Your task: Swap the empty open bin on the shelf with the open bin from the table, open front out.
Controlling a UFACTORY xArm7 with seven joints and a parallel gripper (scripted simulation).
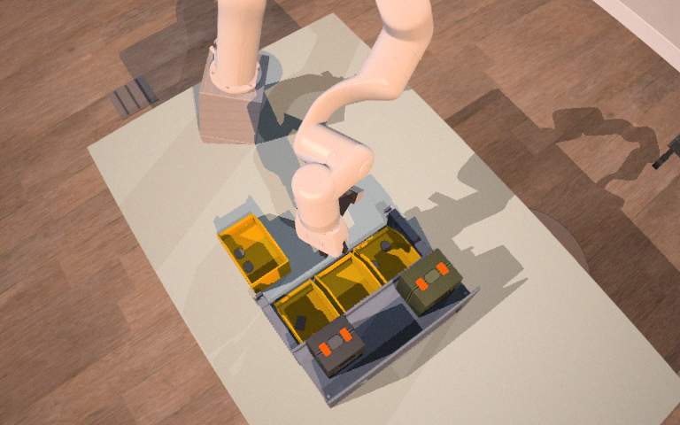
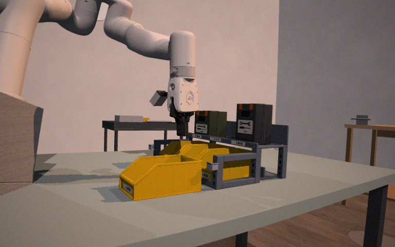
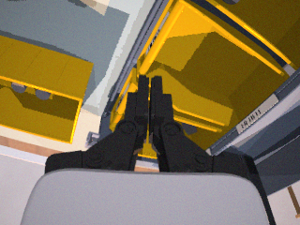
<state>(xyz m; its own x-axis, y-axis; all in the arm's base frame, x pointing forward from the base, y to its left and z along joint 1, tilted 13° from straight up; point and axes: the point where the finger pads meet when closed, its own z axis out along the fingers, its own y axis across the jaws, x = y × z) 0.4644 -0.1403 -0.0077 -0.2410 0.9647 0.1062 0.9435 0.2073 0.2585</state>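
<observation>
My gripper (image 2: 182,135) (image 3: 149,90) is shut with nothing between its fingers, pointing down above the front part of the shelf's bin row. In the top view its body mostly hides the fingertips. The empty yellow bin (image 1: 350,284) (image 3: 211,56) stands in the middle place of the shelf (image 1: 383,328) (image 2: 256,167), between two other yellow bins. The left bin (image 1: 306,308) holds a dark part; the right bin (image 1: 396,258) holds grey parts. The open bin with round grey parts (image 1: 263,252) (image 2: 172,179) (image 3: 47,58) stands on the table beside the shelf's front left corner.
An olive case (image 1: 432,282) (image 2: 218,123) and a dark grey case (image 1: 335,346) (image 2: 254,123) stand on the upper board, behind and above the bins. The board's labelled front edge (image 2: 216,139) (image 3: 258,112) runs over the bins' rear ends. Low side rails (image 2: 235,157) flank the row.
</observation>
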